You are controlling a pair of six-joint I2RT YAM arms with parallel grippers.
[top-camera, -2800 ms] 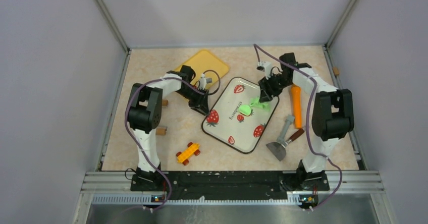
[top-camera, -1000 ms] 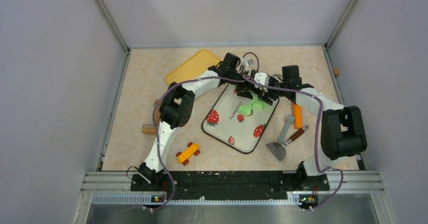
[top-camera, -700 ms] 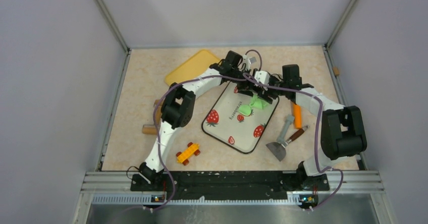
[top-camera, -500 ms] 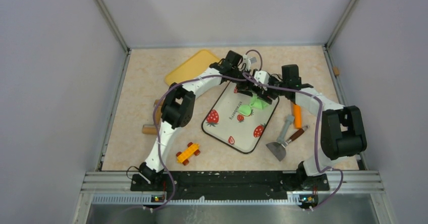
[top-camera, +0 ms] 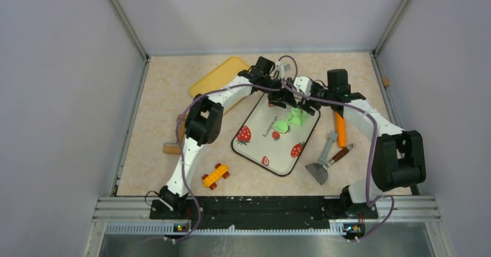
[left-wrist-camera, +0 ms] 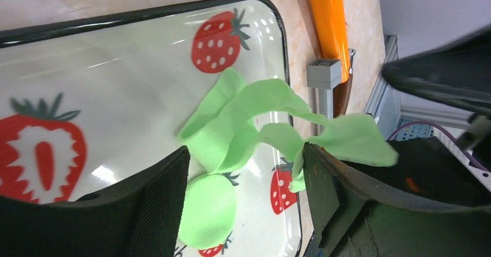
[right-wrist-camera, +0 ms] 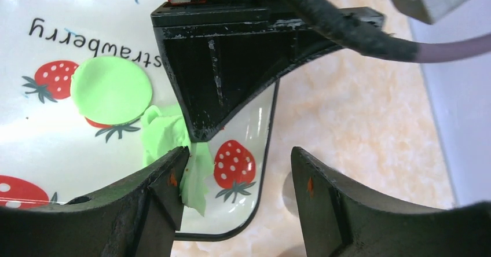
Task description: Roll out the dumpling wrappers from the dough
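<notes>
My left pincer point(left-wrist-camera: 243, 158) is now joining the right pincer point(right-wrist-camera: 238, 153) over the tray point(left-wrist-camera: 116, 83), both gaping, gripping nothing. Dough scrap point(left-wrist-camera: 249, 118) is draping onto one finger point(left-wrist-camera: 347, 210). One wrapper point(right-wrist-camera: 111, 90) is lying flat, more rolling likely pending.

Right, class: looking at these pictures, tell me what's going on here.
Over the strawberry tray, the left gripper and right gripper are both open and close together at the ragged green dough. The dough stands up off the tray between the left gripper's fingers. One flat round dumpling wrapper lies on the tray beside it.
</notes>
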